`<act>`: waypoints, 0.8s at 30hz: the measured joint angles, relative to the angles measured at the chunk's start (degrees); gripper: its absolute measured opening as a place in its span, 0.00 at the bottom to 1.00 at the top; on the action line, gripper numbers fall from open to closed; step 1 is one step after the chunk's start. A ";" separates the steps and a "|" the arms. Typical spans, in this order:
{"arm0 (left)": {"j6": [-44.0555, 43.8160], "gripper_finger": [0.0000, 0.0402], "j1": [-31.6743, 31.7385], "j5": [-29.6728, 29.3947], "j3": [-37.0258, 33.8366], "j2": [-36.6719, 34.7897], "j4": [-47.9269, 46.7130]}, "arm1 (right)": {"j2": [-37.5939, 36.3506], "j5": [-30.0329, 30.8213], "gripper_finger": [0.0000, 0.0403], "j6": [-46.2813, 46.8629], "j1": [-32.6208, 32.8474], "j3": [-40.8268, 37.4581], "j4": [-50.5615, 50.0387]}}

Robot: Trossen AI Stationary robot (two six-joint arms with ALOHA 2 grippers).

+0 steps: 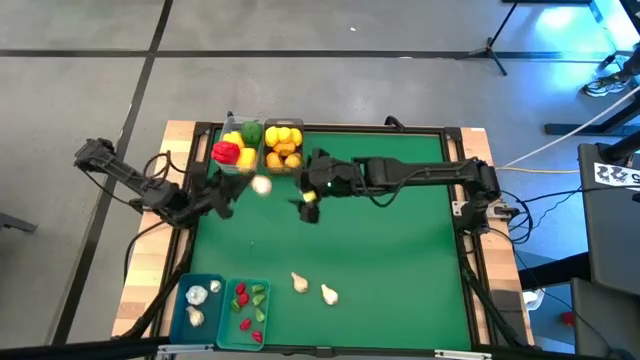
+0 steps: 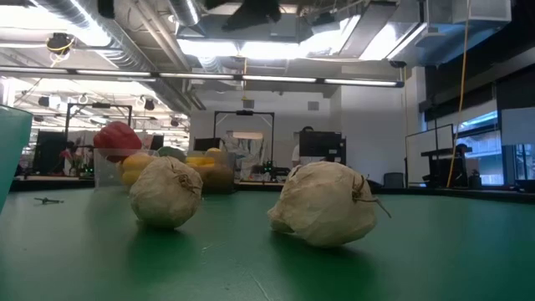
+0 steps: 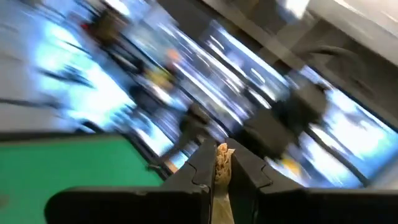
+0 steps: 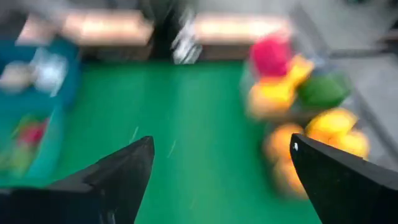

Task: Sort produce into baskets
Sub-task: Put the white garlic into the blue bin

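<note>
My left gripper (image 1: 238, 192) is shut on a white garlic bulb (image 1: 262, 185) just near of the clear pepper basket (image 1: 237, 150). My right gripper (image 1: 309, 207) is open beside it, over the green mat near of the clear basket of lemons and oranges (image 1: 283, 146); nothing shows between its fingers in the right wrist view (image 4: 221, 180). Two garlic bulbs (image 1: 299, 283) (image 1: 329, 294) lie on the mat near the front edge and also show in the low view (image 2: 167, 192) (image 2: 326, 205). Two teal baskets stand at the near left: one holds garlic (image 1: 198, 300), the other chilies (image 1: 250, 308). My left gripper pinches a tan papery bit of the garlic (image 3: 222, 155) between its two fingertips. The fingers hide the rest of the bulb in the left wrist view. The high view shows the bulb past the fingertips, toward the table's right; it is clear of the mat.
The green mat (image 1: 400, 240) is bare across its right half. Both arms' grippers are close together at the far middle, near the clear baskets. A black border (image 1: 150, 250) frames the mat, with wood at the left and right sides.
</note>
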 joint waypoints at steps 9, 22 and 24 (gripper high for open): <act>-19.97 0.08 -10.61 34.61 0.02 -7.94 -25.99 | -1.02 -2.45 0.88 -2.48 4.23 0.00 -14.88; -52.86 0.10 -25.38 57.06 0.00 -1.27 -57.93 | -0.95 -2.46 0.88 -0.89 5.06 -0.55 -14.02; -53.77 0.11 -26.26 56.87 0.00 0.39 -61.26 | -0.95 -2.46 0.88 -0.88 5.06 -0.55 -14.03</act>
